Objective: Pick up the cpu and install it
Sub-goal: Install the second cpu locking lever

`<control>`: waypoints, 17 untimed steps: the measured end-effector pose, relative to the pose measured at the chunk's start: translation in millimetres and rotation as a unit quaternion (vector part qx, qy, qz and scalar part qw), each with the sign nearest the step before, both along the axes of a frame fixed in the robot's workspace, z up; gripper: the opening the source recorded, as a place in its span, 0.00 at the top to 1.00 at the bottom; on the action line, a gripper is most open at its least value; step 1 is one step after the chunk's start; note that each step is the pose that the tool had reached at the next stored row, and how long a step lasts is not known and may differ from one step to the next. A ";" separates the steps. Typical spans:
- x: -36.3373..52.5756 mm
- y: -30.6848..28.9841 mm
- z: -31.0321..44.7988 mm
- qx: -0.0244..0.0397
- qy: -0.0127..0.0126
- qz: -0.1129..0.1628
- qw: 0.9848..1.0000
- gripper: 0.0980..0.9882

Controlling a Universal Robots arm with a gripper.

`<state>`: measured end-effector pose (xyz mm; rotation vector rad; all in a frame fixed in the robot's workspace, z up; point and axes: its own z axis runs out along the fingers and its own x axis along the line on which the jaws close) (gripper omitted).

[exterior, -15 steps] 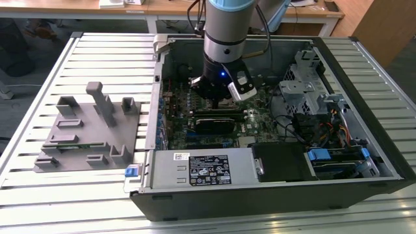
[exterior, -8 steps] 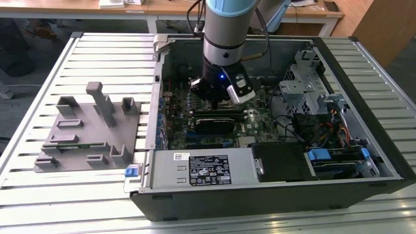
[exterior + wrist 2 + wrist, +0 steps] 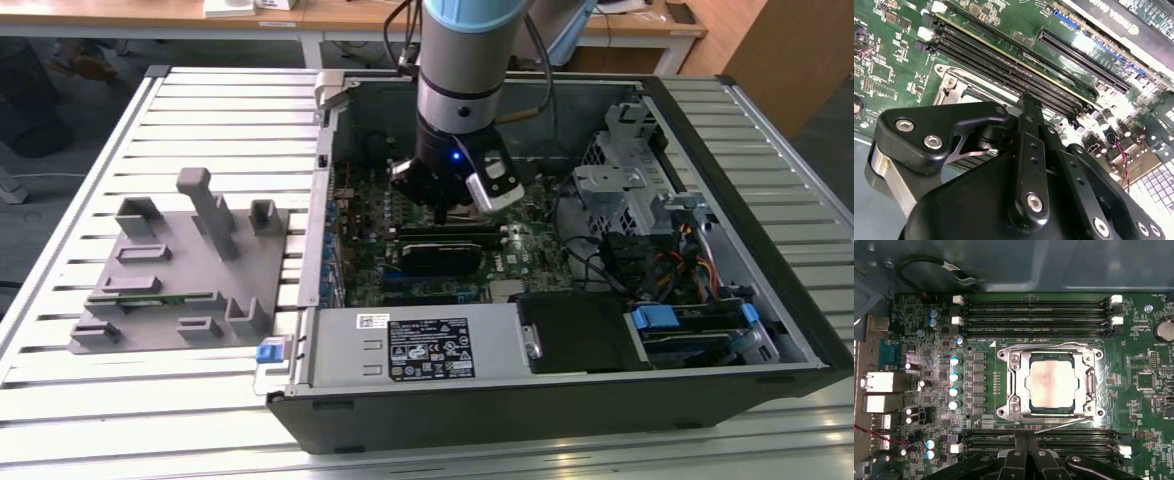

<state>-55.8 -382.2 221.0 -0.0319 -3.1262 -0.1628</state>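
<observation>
**CPU seated in the socket, gripper low over the board**

While the one arm hangs down into the open computer case (image 3: 747, 150), the exterior view shows its gripper (image 3: 447, 212) low over the green motherboard (image 3: 380, 215), with a blue light glowing on the wrist above it. One black graphics card (image 3: 438, 250) lies just in front of the gripper. On the slatted table (image 3: 80, 430), toward the exterior view's left and well apart from the case, sits one grey holder (image 3: 180, 270) with several upright pegs. One flat metal power supply box (image 3: 414, 345) fills the near corner of the case, with a black unit beside it.

From the second wrist view I see the black gripper linkage (image 3: 1029, 165) from close up, its two slim fingers (image 3: 1026, 107) pressed side by side with nothing between them. Beyond them run long black memory slots (image 3: 1004, 65), and a corner of the socket's metal frame (image 3: 951, 82) peeks out beside the linkage.

Looking at the first wrist view, the cpu (image 3: 1051, 384) lies flat in the socket (image 3: 1016, 382), its one pale square top framed by the metal bracket. Four empty memory slots (image 3: 1034, 315) run along one side of the socket and a further bank along the other, nearest the gripper (image 3: 1026, 460), which stands clear of the cpu.
</observation>
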 end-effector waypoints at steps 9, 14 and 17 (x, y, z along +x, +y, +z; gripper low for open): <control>-0.5 0.0 0.2 0.000 0.000 0.000 1.000 0.99; -0.7 0.0 -4.4 0.000 0.000 0.000 1.000 0.99; -0.8 0.0 -6.4 0.000 0.000 0.000 1.000 0.99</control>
